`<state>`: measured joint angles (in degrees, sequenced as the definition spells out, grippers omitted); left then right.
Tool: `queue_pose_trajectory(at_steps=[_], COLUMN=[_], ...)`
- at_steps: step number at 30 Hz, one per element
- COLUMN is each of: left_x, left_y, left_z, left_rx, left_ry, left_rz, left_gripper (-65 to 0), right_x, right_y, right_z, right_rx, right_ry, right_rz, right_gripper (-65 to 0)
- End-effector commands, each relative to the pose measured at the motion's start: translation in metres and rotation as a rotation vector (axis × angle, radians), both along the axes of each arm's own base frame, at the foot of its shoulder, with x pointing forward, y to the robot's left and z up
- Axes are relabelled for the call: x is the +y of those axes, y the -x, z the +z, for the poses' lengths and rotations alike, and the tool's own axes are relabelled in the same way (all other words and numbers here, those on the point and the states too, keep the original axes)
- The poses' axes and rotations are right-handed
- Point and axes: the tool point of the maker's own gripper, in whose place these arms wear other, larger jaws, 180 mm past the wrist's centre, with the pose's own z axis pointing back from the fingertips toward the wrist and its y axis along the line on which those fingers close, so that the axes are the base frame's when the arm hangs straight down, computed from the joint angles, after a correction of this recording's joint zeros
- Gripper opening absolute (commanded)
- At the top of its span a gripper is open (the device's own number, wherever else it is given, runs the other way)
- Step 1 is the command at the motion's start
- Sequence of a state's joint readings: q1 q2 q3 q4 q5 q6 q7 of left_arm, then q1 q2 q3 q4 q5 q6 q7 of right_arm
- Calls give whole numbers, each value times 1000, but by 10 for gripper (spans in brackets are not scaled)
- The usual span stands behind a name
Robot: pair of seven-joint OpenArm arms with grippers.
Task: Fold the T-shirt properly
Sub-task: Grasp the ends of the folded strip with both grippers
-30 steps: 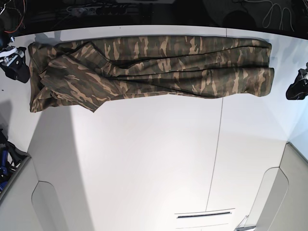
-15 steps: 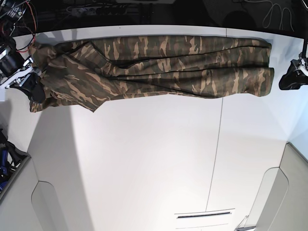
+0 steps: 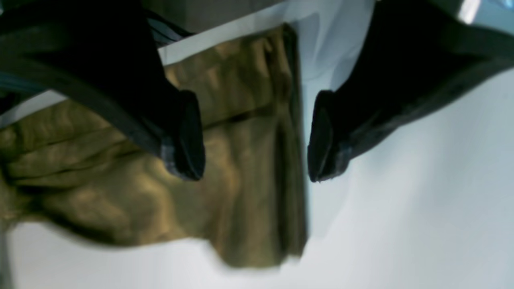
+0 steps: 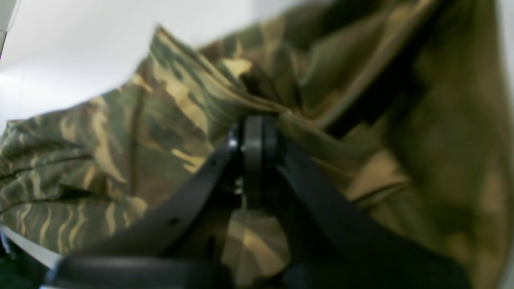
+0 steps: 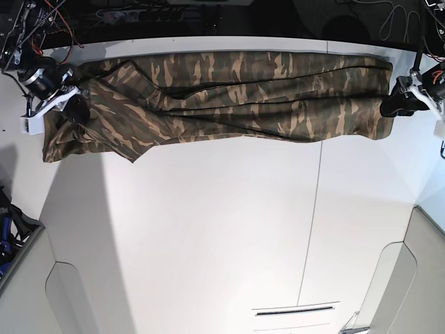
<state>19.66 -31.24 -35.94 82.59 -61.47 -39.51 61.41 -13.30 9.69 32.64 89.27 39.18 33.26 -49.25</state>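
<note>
Two claws work the ends of the camouflage cloth T-shirt (image 5: 222,97), which lies folded into a long band across the far side of the white tabletop (image 5: 222,229). On the base view's left, the right claw (image 4: 253,132) is pinched tight on a bunched fold of the fabric. The left claw (image 3: 255,134) stands wide apart above the shirt's other end, gripping nothing.

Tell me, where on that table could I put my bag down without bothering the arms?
The wide white table below the shirt is bare, down to its near edge and out to both sides. The far strip is crowded: the shirt spans it, the right pincer is shut on one end, and the left pincer is open at the other.
</note>
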Motion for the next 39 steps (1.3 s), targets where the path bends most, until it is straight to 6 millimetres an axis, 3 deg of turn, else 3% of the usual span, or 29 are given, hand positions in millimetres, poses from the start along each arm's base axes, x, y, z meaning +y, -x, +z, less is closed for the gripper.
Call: queue_pose_trajectory(at_steps=[1, 19, 33, 35, 38, 39], left_x=[6, 15, -4, -4, -5, -6], left_y=[-7, 18, 23, 23, 22, 21], left_z=[8, -23, -19, -19, -19, -18], left_rx=[-32, 77, 98, 99, 96, 89], left_ry=[-31, -66, 63, 63, 66, 75], left_rz=[-9, 11, -10, -10, -9, -8], left_gripper=[-213, -213, -217, -269, -413, -435], right_x=[-5, -3, -1, -1, -1, -1], right_y=[-6, -7, -9, -9, -9, -9], right_z=[7, 6, 9, 9, 9, 9], right_rx=[-34, -39, -50, -50, -50, -50], right_ry=[3, -42, -64, -64, -64, -64], right_rz=[-4, -17, -19, -19, -19, -19], right_gripper=[-650, -650, -650, -650, -650, -650])
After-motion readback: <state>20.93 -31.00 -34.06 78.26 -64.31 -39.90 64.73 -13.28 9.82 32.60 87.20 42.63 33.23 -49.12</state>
